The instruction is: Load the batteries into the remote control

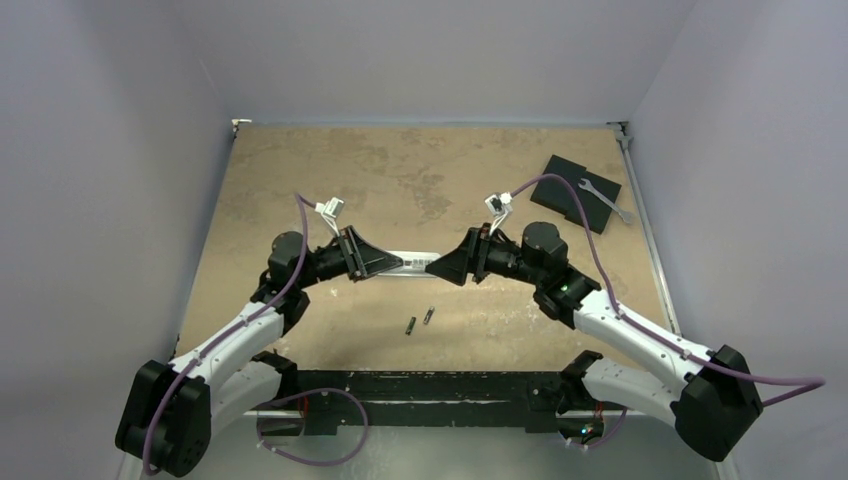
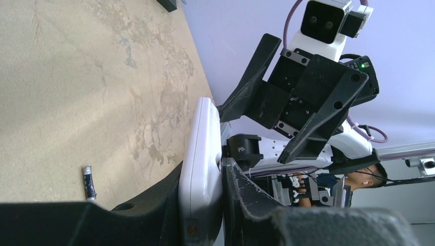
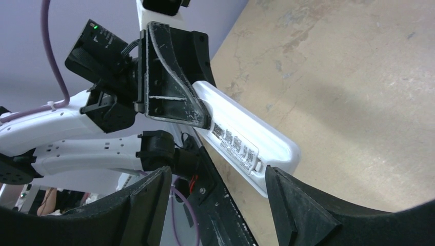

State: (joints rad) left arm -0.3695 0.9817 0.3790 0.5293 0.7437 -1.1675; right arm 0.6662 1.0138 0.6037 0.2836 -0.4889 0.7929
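The white remote control (image 1: 414,262) hangs above the table's middle, and my left gripper (image 1: 393,264) is shut on its left end. In the left wrist view the remote control (image 2: 204,148) is seen edge-on, clamped between both fingers of the left gripper (image 2: 202,165). My right gripper (image 1: 433,268) is open at the remote's free end. In the right wrist view the remote control (image 3: 246,138) shows its labelled back, its end close to one finger of the open right gripper (image 3: 216,173). Two batteries (image 1: 410,325) (image 1: 428,315) lie on the table in front; one battery (image 2: 89,182) shows in the left wrist view.
A black flat pad (image 1: 572,190) lies at the back right with a silver wrench (image 1: 606,201) across its edge. The black base rail (image 1: 430,395) runs along the near edge between the two arms. Grey walls close in the table's sides.
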